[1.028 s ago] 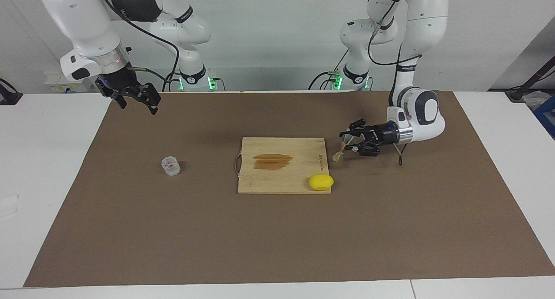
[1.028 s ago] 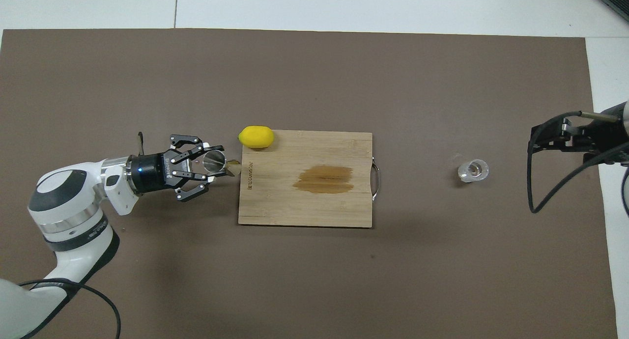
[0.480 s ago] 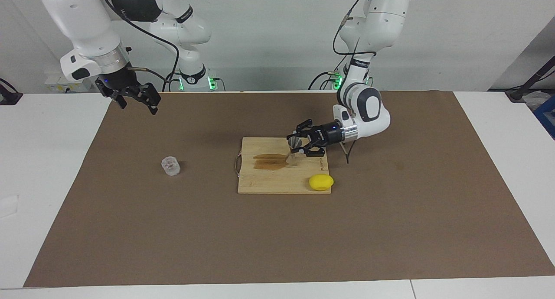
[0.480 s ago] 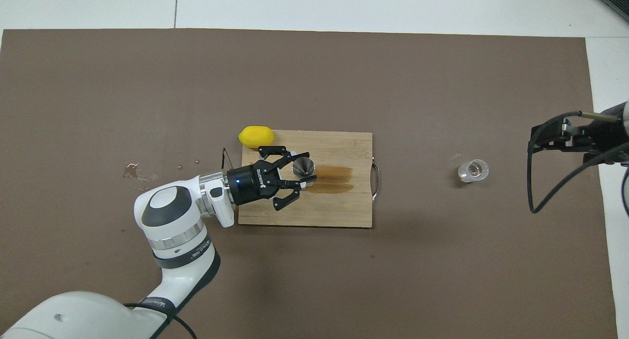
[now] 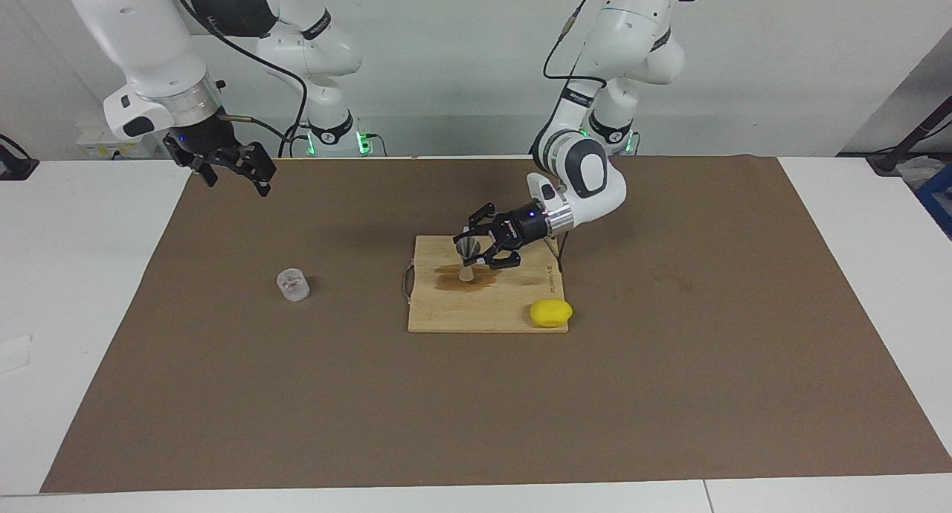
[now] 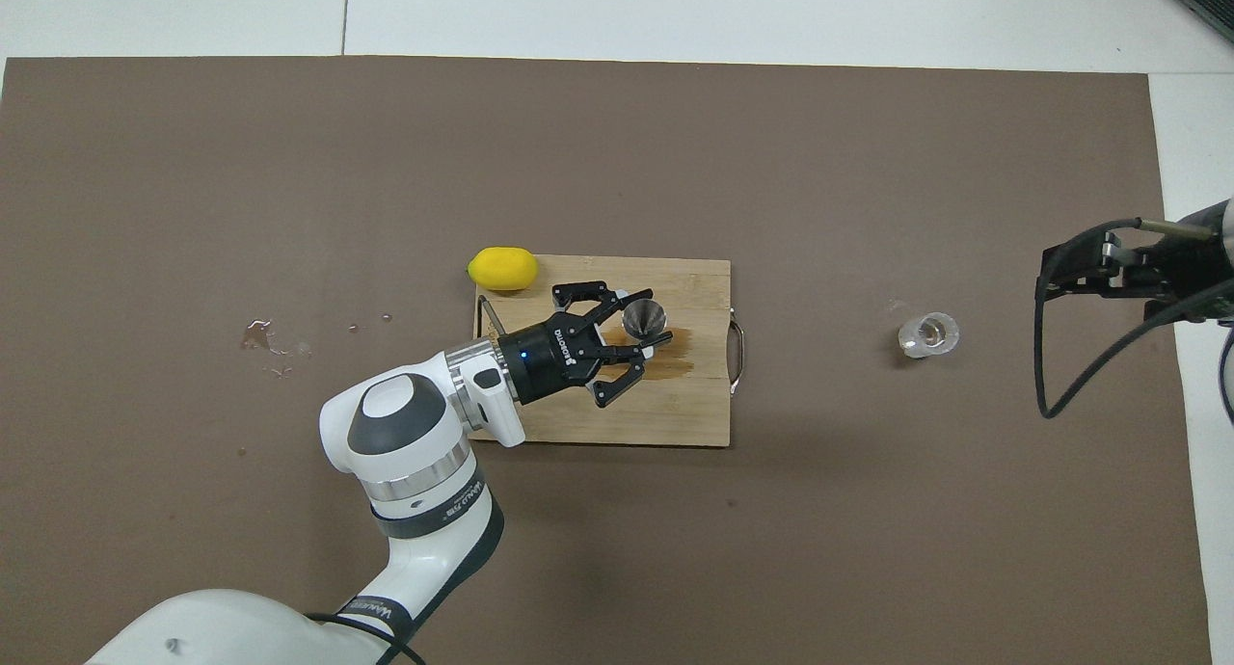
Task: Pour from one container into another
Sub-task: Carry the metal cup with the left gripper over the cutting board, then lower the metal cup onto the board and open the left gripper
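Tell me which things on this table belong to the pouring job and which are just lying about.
Part of the job:
- jigger, held by the left gripper over the cutting board
- glass cup, standing on the mat toward the right arm's end

Lying about:
- cutting board, stained
- lemon at the board's corner

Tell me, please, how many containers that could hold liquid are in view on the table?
2. The silver jigger is upright over the cutting board, held by the left gripper. The clear glass cup stands on the brown mat toward the right arm's end. Nothing looks hidden.
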Controlling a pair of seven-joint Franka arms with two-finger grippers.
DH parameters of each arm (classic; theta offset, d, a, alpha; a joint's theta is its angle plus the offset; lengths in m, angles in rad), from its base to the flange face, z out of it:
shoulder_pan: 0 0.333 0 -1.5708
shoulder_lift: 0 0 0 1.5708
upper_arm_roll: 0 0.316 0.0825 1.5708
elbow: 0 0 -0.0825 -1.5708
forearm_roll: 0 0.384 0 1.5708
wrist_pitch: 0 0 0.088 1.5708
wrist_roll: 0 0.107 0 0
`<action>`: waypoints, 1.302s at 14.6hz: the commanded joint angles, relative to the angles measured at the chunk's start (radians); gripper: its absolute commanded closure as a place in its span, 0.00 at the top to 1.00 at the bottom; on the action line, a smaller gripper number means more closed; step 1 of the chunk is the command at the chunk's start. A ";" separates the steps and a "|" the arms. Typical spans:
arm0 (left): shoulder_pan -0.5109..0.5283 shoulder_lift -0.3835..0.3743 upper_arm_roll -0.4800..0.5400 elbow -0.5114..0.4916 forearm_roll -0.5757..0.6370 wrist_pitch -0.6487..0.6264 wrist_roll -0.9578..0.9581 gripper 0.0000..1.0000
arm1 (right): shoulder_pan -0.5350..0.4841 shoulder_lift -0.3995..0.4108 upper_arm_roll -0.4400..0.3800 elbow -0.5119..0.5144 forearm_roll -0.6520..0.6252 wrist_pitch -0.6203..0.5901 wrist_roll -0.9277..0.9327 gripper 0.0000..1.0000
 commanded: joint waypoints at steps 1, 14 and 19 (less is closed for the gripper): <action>-0.049 0.029 0.005 0.030 -0.065 0.036 0.000 0.35 | -0.016 -0.020 0.008 -0.022 0.021 0.001 -0.024 1.00; -0.040 0.034 0.006 0.005 -0.081 0.056 0.222 0.46 | -0.016 -0.020 0.008 -0.022 0.021 0.001 -0.024 1.00; -0.040 0.032 0.006 -0.006 -0.081 0.065 0.222 1.00 | -0.016 -0.020 0.008 -0.022 0.021 0.001 -0.024 1.00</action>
